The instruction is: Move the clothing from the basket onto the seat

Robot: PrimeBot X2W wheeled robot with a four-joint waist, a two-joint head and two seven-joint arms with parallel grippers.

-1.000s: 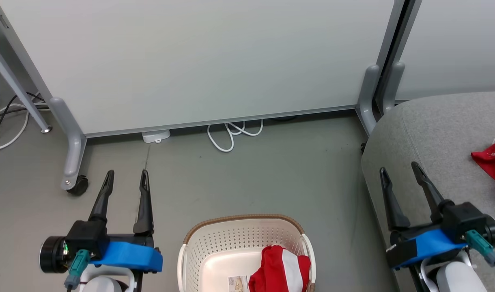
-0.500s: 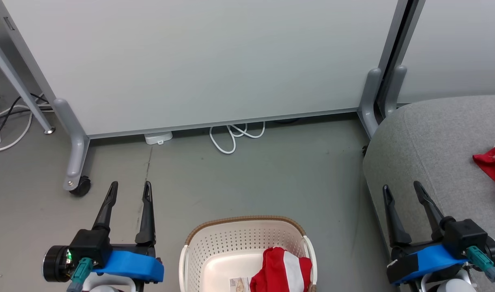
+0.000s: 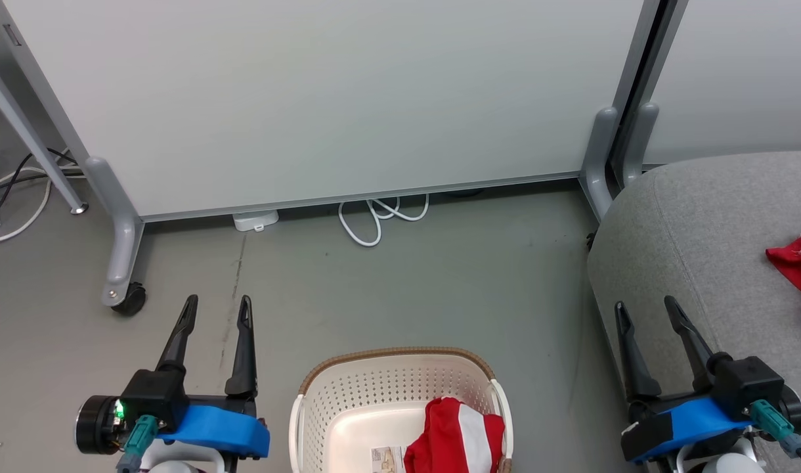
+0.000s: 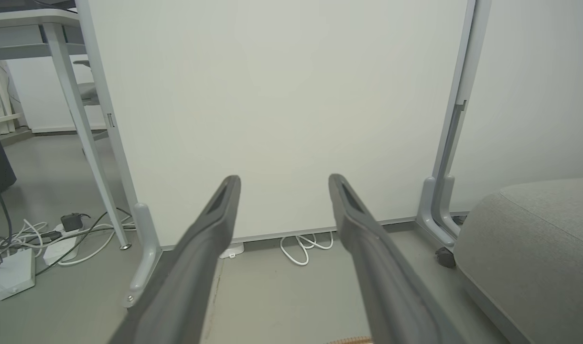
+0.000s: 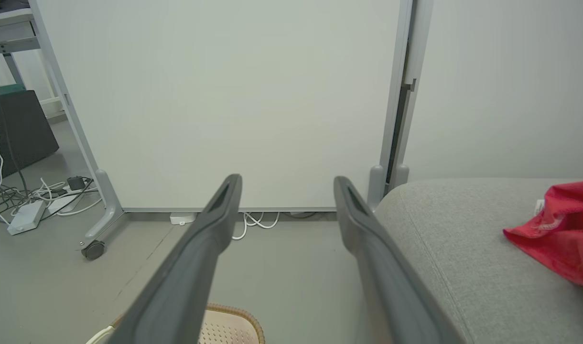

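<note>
Red striped clothing (image 3: 456, 437) remains to be fetched from the basket (image 3: 390, 353), lower centre. Left gripper (image 3: 218, 300) and right gripper (image 3: 643, 303) have been drawn slightly down-frame, spread and empty.

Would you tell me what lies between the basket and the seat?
Bare grey floor separates the basket from the seat, as the head view shows.

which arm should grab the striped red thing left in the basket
Probably the left. The striped garment lies in the basket's right half, but the open left gripper hangs close beside the basket. The right gripper is farther from the basket.
</note>
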